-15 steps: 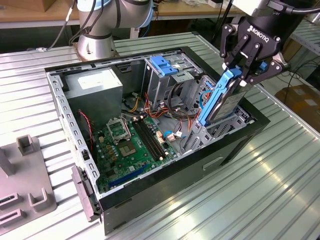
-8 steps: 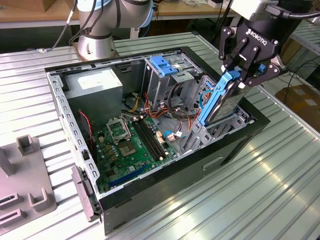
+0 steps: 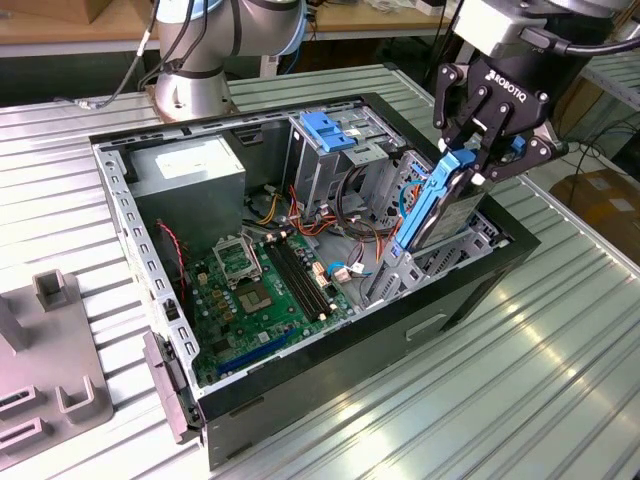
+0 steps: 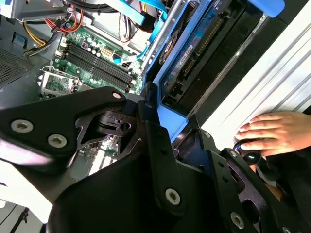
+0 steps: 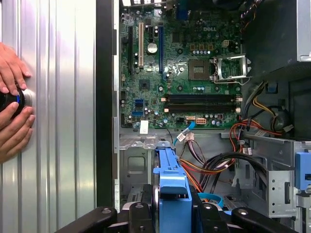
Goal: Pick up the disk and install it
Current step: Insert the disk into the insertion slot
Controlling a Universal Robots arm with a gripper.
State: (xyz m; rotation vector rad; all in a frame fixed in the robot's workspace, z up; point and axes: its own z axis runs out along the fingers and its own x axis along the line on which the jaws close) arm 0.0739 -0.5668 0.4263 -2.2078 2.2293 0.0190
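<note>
The disk (image 3: 437, 208) is a grey drive in a bright blue carrier. It stands on edge, tilted, over the open computer case's (image 3: 400, 335) corner at the exterior view's right, its lower end down among the metal bay walls. My gripper (image 3: 470, 162) is shut on its upper end, black fingers on both sides of the blue rail. In the first wrist view the disk (image 5: 172, 191) runs out from my gripper (image 5: 172, 216) toward the bay floor. In the second wrist view the disk (image 4: 194, 53) hangs beside the case's black wall.
Inside the case lie a green motherboard (image 3: 258, 290), loose coloured cables (image 3: 345, 215) and a tall drive cage with a blue bracket (image 3: 325, 130). A person's hands (image 5: 12, 104) rest on the ribbed table beside the case. A grey fixture (image 3: 50, 350) sits at the exterior view's left.
</note>
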